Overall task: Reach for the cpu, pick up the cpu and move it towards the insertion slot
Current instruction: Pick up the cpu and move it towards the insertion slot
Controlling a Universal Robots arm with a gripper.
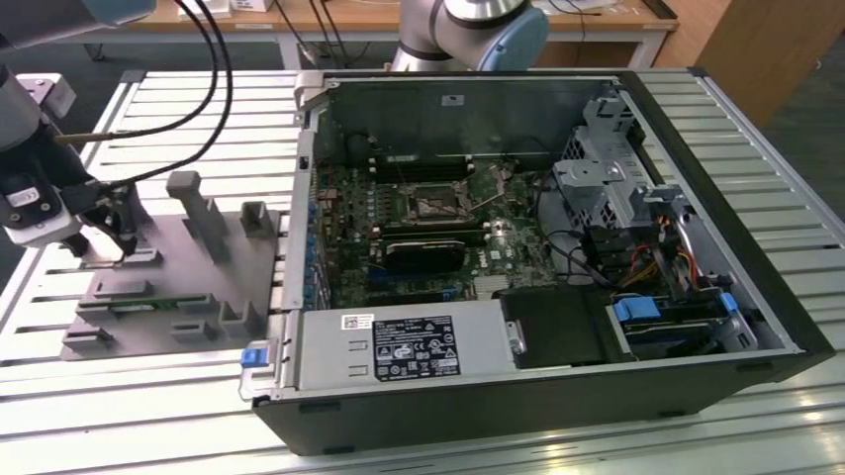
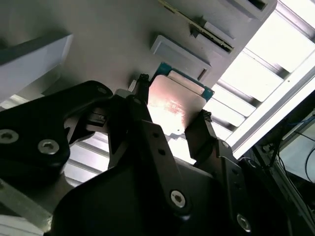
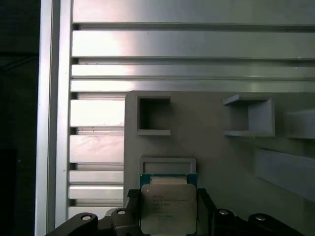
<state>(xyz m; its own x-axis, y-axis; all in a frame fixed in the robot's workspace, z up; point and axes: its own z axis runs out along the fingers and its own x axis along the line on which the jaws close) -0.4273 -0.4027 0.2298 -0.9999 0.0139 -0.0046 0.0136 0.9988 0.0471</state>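
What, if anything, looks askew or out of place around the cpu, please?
Nothing stands out. The cpu sits squarely in the gripper at the grey fixture; the insertion slot looks unobstructed.

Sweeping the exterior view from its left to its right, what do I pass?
hand → grey fixture plate → insertion slot → silver drive cage
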